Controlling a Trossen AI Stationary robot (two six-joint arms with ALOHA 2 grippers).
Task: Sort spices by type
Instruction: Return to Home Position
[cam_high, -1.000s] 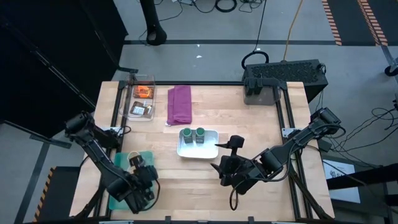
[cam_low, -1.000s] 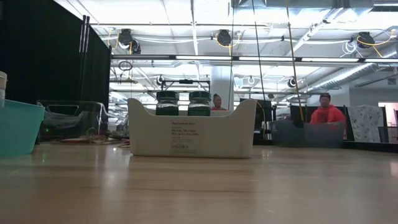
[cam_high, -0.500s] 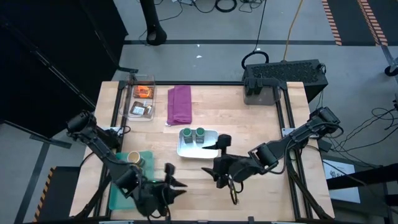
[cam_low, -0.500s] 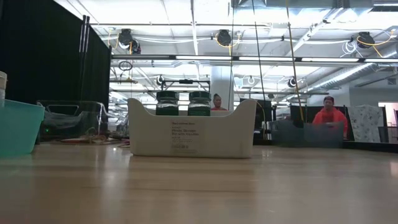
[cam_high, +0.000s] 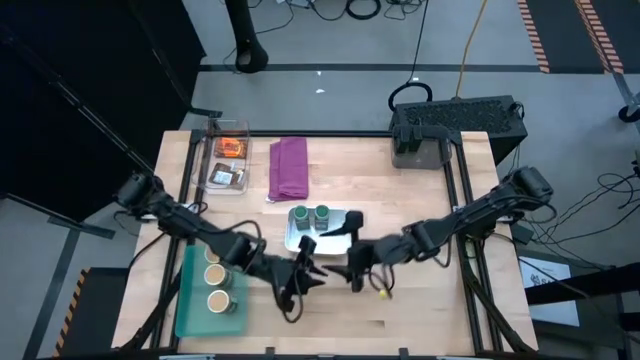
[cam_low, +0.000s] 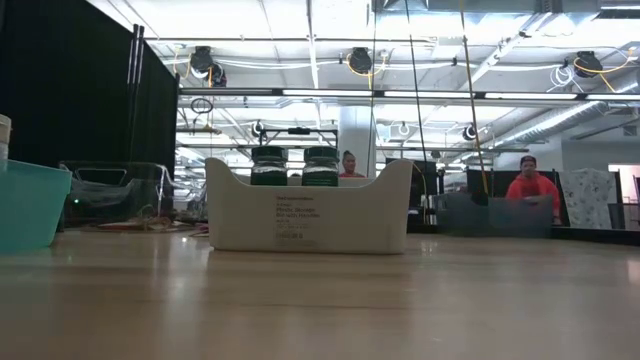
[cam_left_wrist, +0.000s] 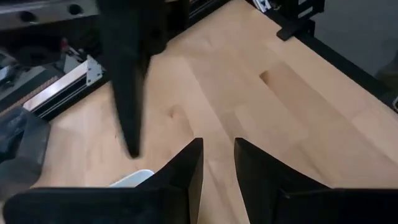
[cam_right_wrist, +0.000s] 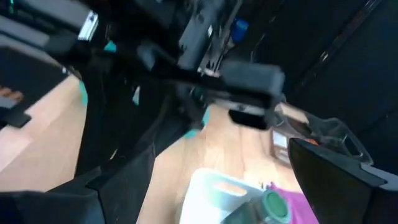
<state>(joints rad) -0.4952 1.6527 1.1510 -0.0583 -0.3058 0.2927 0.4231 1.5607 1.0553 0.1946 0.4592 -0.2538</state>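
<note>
I see both arms stretched toward the middle of the counter (cam_high: 400, 185), beside the white bin (cam_low: 310, 215). Left end effector (cam_left_wrist: 217, 144) — fingers narrowly parted, empty; right end effector (cam_right_wrist: 221, 149) — spread wide, empty. Green-lidded jars (cam_high: 300, 214) stand upright in that bin; tan-lidded jars (cam_high: 214, 276) stand upright in the teal bin (cam_high: 188, 300), at the counter's left edge.

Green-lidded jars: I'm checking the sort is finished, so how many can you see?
2: one green-lidded jar and a second stand side by side in the white bin. None shows elsewhere, though the left arm and right arm hide some table.
</note>
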